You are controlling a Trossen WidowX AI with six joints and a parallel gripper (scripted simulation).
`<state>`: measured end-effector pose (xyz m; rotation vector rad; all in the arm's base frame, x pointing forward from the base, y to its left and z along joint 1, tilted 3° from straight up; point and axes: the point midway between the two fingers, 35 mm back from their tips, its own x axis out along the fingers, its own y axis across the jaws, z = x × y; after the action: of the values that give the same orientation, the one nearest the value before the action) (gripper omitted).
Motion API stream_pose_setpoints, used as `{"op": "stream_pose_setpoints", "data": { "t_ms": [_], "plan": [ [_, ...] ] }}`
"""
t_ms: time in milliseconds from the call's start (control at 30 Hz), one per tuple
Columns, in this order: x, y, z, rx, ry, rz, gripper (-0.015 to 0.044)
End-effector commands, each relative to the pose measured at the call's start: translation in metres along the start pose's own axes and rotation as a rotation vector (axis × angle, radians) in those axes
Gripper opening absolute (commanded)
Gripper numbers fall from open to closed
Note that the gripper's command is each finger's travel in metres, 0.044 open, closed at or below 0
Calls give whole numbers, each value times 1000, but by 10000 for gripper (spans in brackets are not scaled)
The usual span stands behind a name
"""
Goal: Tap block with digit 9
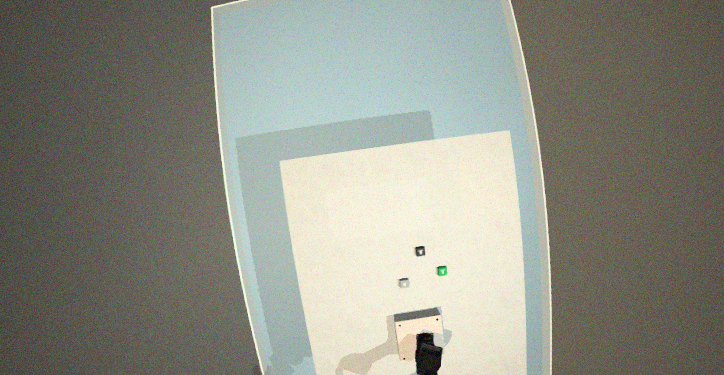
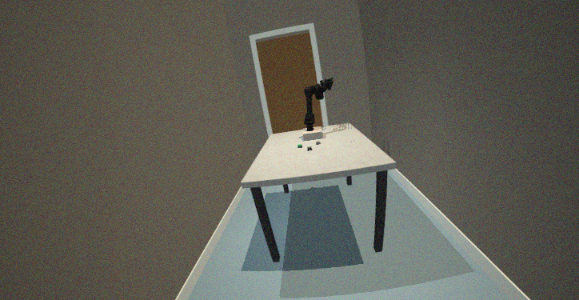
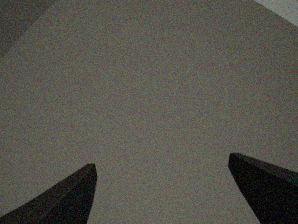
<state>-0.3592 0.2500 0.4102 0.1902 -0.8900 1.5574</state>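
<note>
A black block [image 1: 420, 250] [image 2: 309, 148], a green block [image 1: 442, 271] [image 2: 299, 146] and a light grey block [image 1: 403, 282] [image 2: 317, 142] sit apart on the table. Each has a pale mark on top in the top view, too small and blurred to read as a digit. My gripper [image 2: 331, 81] [image 3: 164, 165] is open and empty. It is raised high above the table, off to the side of the arm's base and well away from all the blocks. No block shows in the wrist view, only wall between the fingers.
The white table [image 1: 354, 210] [image 2: 324, 164] carries the arm's base box [image 1: 411, 324] [image 2: 313, 135], just behind the grey block as seen from the exterior view. The black arm [image 1: 428, 357] [image 2: 309, 107] rises from it. A brown door [image 2: 283, 82] is in the wall behind.
</note>
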Motion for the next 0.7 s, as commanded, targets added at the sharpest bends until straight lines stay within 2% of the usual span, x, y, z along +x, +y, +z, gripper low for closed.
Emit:
{"op": "stream_pose_setpoints", "data": {
  "t_ms": [0,167,367,533,667],
  "plan": [
    [2,-1,-3,-7,3,0,400],
    [45,-27,-76,-174,111,-7,400],
    [79,-82,-172,-345,287,-11,400],
    [86,-143,-250,-450,463,-16,400],
    [77,-199,-306,-508,618,-27,400]
  ]
}}
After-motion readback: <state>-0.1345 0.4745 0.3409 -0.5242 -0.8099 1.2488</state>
